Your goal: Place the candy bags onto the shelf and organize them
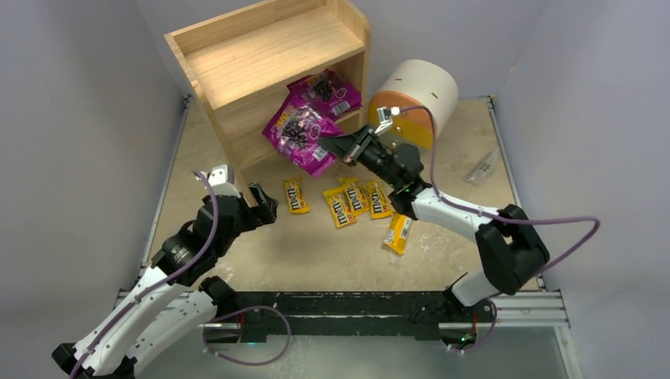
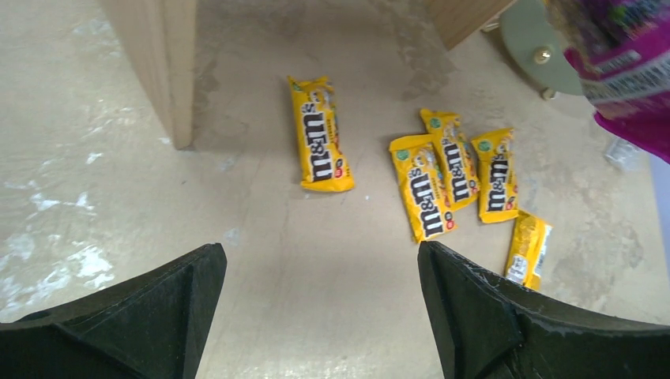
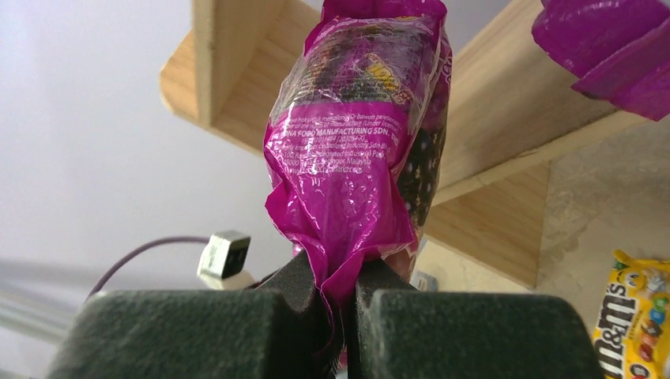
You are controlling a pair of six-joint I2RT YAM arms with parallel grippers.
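Our left gripper (image 2: 320, 264) hangs over the table (image 2: 95, 197), its two black fingers (image 2: 158, 316) spread wide with nothing between them. Ahead we count five yellow packets lying flat. The lone packet (image 2: 320, 134) lies near the foot of the shelf (image 2: 162, 63) side panel. To its right, three packets (image 2: 452, 158) lie side by side, touching or overlapping. The fifth packet (image 2: 528, 249) lies just beside them, nearer the right finger, showing a white patch rather than big lettering. At the top right corner a magenta bag (image 2: 632, 79), cut off by the edge, hangs before a pale round drum (image 2: 525, 35) with a small knob (image 2: 541, 55).
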